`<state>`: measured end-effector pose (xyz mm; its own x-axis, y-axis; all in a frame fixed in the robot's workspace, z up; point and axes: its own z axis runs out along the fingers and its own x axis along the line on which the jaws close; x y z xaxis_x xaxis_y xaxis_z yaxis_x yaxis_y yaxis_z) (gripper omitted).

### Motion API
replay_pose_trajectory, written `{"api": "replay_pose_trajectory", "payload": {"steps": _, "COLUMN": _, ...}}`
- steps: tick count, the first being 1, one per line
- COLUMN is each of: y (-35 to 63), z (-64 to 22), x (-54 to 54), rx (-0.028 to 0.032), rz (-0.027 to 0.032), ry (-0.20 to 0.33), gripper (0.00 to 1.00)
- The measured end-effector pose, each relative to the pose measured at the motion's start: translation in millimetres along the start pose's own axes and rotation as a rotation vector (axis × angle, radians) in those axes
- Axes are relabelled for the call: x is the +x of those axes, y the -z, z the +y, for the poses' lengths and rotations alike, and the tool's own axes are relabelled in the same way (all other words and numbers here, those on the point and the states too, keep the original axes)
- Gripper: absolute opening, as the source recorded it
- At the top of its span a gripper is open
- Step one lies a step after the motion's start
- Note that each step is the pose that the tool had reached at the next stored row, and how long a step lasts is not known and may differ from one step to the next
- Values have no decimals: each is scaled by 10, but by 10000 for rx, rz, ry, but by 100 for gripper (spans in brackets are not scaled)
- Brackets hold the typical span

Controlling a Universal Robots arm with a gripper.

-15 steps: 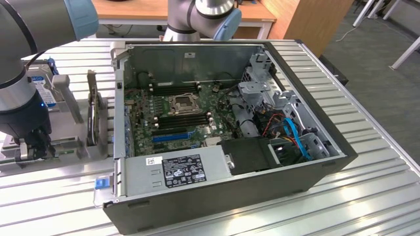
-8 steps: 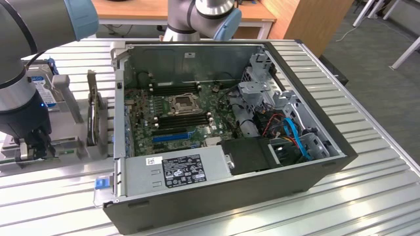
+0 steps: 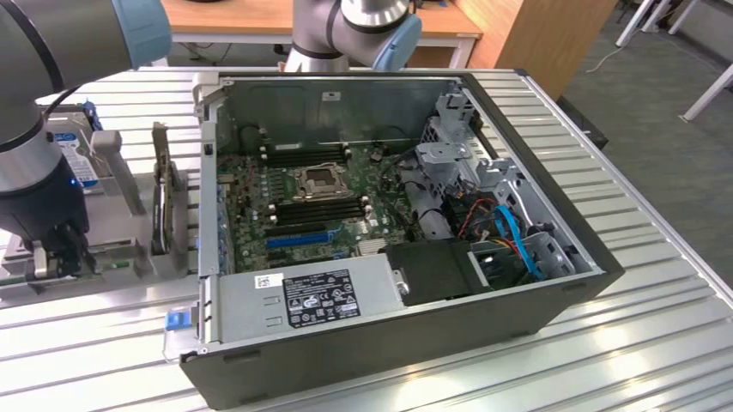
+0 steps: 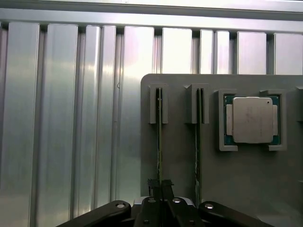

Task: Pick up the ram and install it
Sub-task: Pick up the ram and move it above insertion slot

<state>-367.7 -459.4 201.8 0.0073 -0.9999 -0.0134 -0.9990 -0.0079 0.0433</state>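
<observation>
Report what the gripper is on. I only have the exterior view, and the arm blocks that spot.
Observer: The gripper is shut on the ram, which stands on edge in a slot of the grey holder.
Operator: Check for other sticks.
Observer: A second stick stands in the neighbouring slot, untouched.
Operator: Say which side the processor is on.
Observer: The processor lies in its pocket beyond the second stick, so the gripped ram is the farther one from it.

Edge-on ram (image 4: 159,137) pinched by claw (image 4: 161,185) in holder (image 4: 180,156) slot; processor (image 4: 252,119) alongside.
</observation>
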Motion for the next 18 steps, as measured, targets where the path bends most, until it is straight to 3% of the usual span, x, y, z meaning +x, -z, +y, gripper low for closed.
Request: {"api": "replay_pose_trajectory", "payload": {"steps": 18, "y": 212, "z": 9, "x": -3, "rx": 0, "rz": -3, "ry": 0, "gripper": 12}}
